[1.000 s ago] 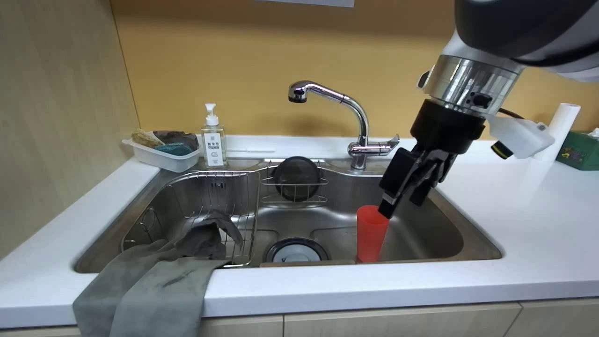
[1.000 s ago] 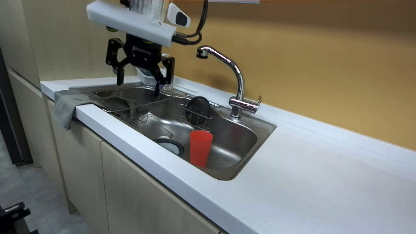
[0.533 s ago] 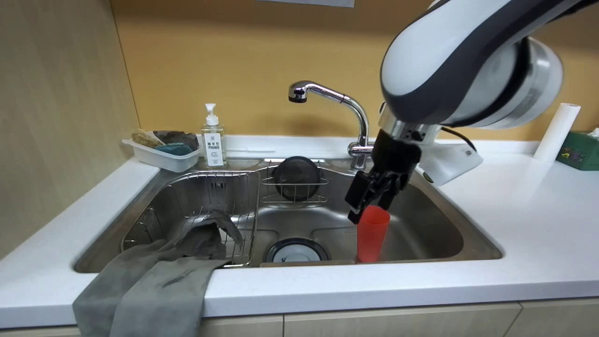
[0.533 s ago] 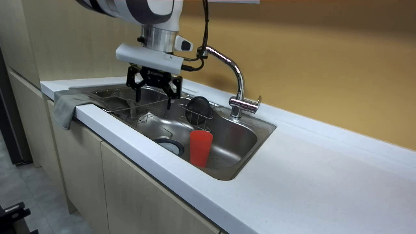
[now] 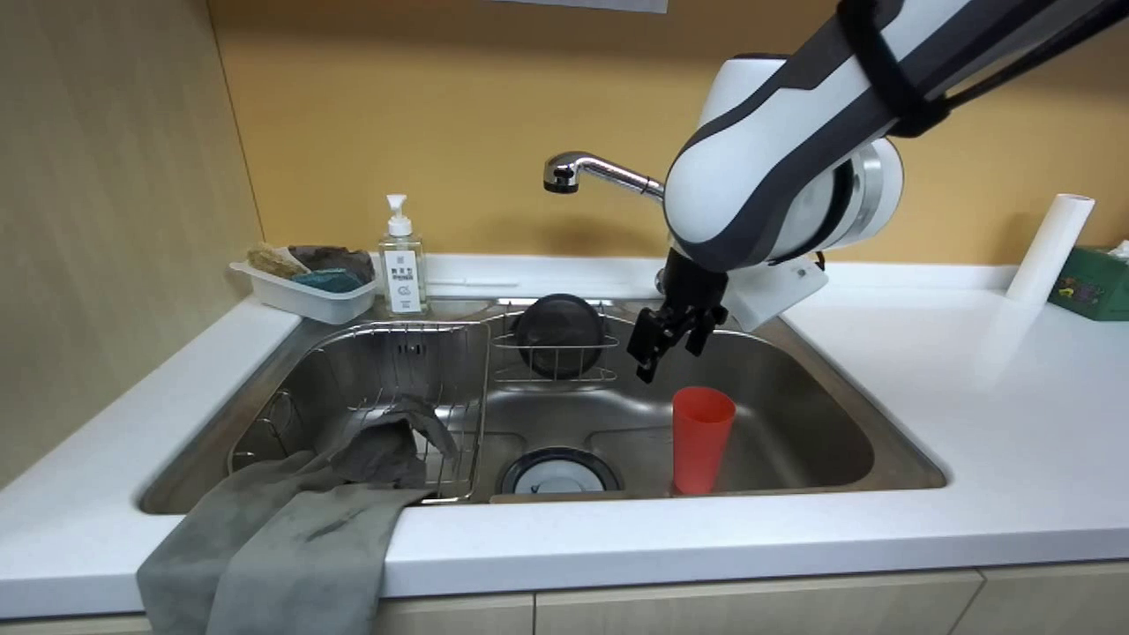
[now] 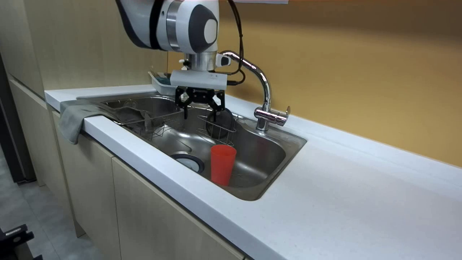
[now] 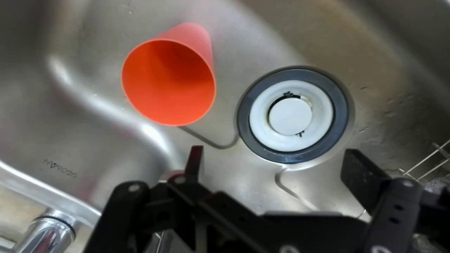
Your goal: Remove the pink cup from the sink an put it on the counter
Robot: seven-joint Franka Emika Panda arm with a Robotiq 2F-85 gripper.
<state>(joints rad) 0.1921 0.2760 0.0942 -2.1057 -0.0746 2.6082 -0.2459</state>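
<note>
Gripper (image 7: 273, 156) is spread wide, empty; the cup (image 7: 172, 79) near right in the sink (image 5: 798, 410), probably light, bendy plastic, should be pinched gently up high.

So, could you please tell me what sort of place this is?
Most likely a kitchen, though whether in a home or workplace, I cannot tell. What shows it: a steel sink, a chrome faucet at its back edge, and a red cup standing in it.
</note>
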